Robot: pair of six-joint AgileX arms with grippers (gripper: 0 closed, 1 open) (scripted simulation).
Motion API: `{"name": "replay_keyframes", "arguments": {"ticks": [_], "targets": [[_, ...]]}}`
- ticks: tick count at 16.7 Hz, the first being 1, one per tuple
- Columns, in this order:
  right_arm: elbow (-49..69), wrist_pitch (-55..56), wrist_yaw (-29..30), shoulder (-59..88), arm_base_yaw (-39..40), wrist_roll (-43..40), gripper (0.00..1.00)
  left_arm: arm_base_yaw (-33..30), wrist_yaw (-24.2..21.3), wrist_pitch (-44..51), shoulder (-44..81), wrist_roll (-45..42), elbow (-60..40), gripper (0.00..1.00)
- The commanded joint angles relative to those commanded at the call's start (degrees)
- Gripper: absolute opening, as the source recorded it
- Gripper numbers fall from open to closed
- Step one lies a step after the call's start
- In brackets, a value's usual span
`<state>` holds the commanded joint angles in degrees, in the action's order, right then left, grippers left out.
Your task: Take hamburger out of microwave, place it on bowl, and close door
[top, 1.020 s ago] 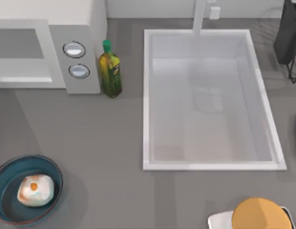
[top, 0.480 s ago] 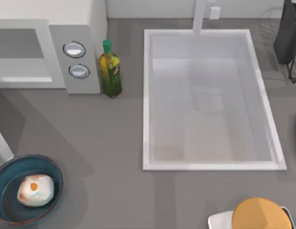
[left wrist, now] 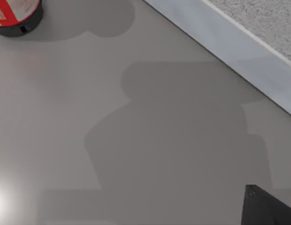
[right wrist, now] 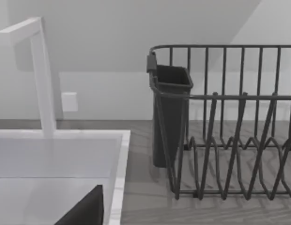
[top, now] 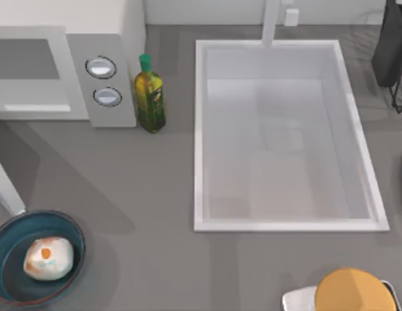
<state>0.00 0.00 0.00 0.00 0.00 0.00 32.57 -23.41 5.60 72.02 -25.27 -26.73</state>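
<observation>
At the worktop's (top: 155,194) far left, microwave (top: 65,71) cavity bare, with door (top: 8,189) swung further into the top view than a moment ago: closing likely under way. Nearby, bowl (top: 70,233) already cradling hamburger (top: 48,258). Cannot tell left tool (left wrist: 267,211) clenched or released; likewise right tool (right wrist: 84,211) near the sink.

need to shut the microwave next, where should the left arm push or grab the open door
Push the door rather than grab it: it stands open and edge-on at the table's left. Press its flat face near the free end by the bowl, probably sweeping it toward the microwave.
</observation>
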Motion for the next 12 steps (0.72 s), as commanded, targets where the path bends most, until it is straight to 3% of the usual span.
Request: {"name": "replay_keyframes", "arguments": {"ticks": [3, 9, 12], "targets": [[0.00, 0.00, 0.00, 0.00, 0.00, 0.00, 1.00, -5.57, 3.94, -0.24, -2.16, 4.47, 1.40, 0.00], [0.00, 0.00, 0.00, 0.00, 0.00, 0.00, 1.00, -24.37, 15.84, -1.00, -9.32, 18.00, 5.83, 0.00], [0.00, 0.00, 0.00, 0.00, 0.00, 0.00, 1.00, -28.26, 19.05, -1.21, -11.40, 21.59, 7.07, 0.00]]}}
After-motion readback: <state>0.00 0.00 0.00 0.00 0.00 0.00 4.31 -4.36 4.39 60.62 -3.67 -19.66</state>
